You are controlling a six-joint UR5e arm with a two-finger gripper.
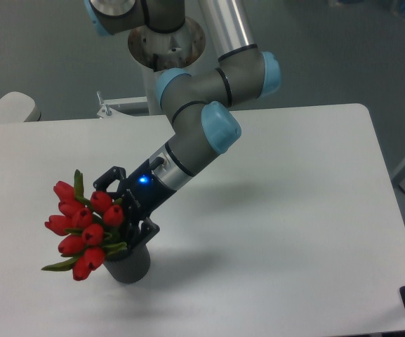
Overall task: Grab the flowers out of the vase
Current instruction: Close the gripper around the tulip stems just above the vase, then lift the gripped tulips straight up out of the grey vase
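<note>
Fingers (112, 187) spread open around flowers (83, 228) standing in vase (130, 262) near bench (293, 210) front-left corner.

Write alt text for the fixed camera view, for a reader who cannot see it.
A robot arm's open gripper reaches down to a bunch of red tulips leaning left out of a small dark grey vase on a white table. One finger lies above the buds and one by the vase rim; whether they touch the stems cannot be told.
</note>
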